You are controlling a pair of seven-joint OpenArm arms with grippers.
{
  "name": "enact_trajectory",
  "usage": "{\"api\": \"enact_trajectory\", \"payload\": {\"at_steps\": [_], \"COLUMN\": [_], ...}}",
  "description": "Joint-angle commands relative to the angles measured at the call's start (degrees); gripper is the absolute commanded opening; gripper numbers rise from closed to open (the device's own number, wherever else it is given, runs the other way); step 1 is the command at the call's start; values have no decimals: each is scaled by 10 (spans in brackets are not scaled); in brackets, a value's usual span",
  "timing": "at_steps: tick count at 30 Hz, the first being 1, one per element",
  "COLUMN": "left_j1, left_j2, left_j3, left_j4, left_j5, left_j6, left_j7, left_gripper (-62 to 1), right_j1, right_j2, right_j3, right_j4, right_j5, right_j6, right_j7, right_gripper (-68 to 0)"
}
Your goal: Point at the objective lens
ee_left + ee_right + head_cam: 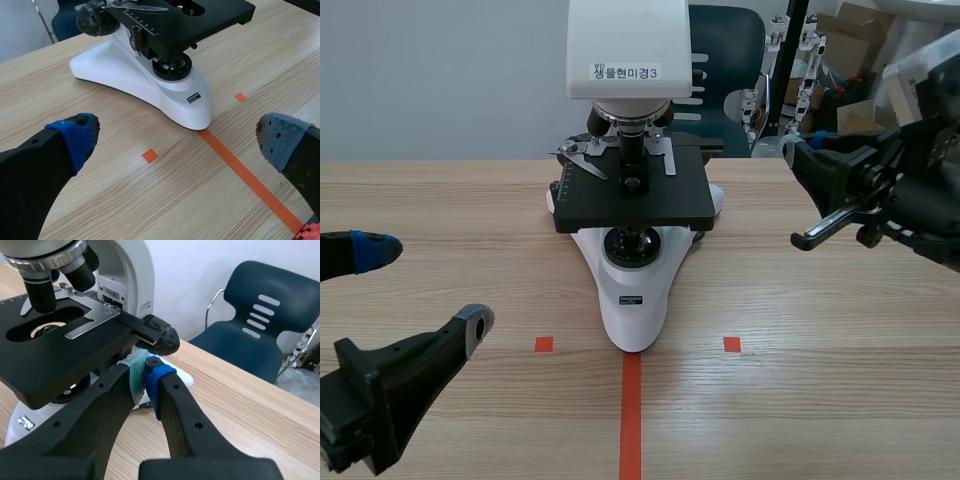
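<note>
Standing mid-desk: white microscope point(630, 285) with a black stage point(632, 200), its base right at the far end of the orange tape line point(631, 420)
Objective lens: the black barrel point(40, 290) hanging from the silver nosepiece, pointing straight down at the hole in the stage. From the scene view it's dead centre under the white head point(632, 150)
Right pincer: fingers pressed together point(145, 369), green pad against blue pad, nothing between them
Right pincer vs lens: it sits off to the microscope's right at about stage height. The lens is ahead of it and higher, above the stage, with the stage edge and the black side knob point(162, 337) in between. Not touching the lens, and the scene view shows a clear gap between the pincer and the microscope
Left pincer: spread wide point(428, 285), well above the near part of the desk point(820, 400), holding nothing
Left pincer vs lens: well apart. Its own camera only gets the base and stage ahead of it, and I can't really make out the lens from there
Background: dark blue chair point(260, 305) behind the desk, cardboard boxes point(850, 40) in the far right corner
</note>
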State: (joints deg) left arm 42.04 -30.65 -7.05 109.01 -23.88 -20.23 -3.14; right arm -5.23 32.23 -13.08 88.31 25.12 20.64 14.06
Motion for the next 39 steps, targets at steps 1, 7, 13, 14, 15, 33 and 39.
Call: {"api": "enact_trajectory", "payload": {"at_steps": [1,7,13,14,15,33,39], "left_j1": [0,0,0,0,0,0,0], "left_j2": [0,0,0,0,0,0,0], "left_j3": [-1,-1,-1,-1,-1,-1,-1], "left_j4": [9,9,9,9,9,9,9], "left_j5": [-5,-6,-6,-6,-6,-5,-5], "left_j6": [-1,-1,-1,-1,-1,-1,-1], "left_j7": [-9,-9,-9,-9,-9,-9,-9], "left_gripper": [14,14,14,14,14,14,14], "right_j1": [20,55,80,83,87,102,101], "right_j2": [8,8,8,8,8,8,8], "right_j3": [-3,-38,-80,-88,-96,-139,-139], "right_j4": [7,7,7,7,7,7,7], "right_j5": [7,6,-16,-21,-26,-119,-117], "right_j6": [0,0,0,0,1,-16,-18], "right_j7": [-1,-29,-36,-35,-32,34,56], "right_gripper": [-667,-667,-667,-667,-667,-667,-667]}}
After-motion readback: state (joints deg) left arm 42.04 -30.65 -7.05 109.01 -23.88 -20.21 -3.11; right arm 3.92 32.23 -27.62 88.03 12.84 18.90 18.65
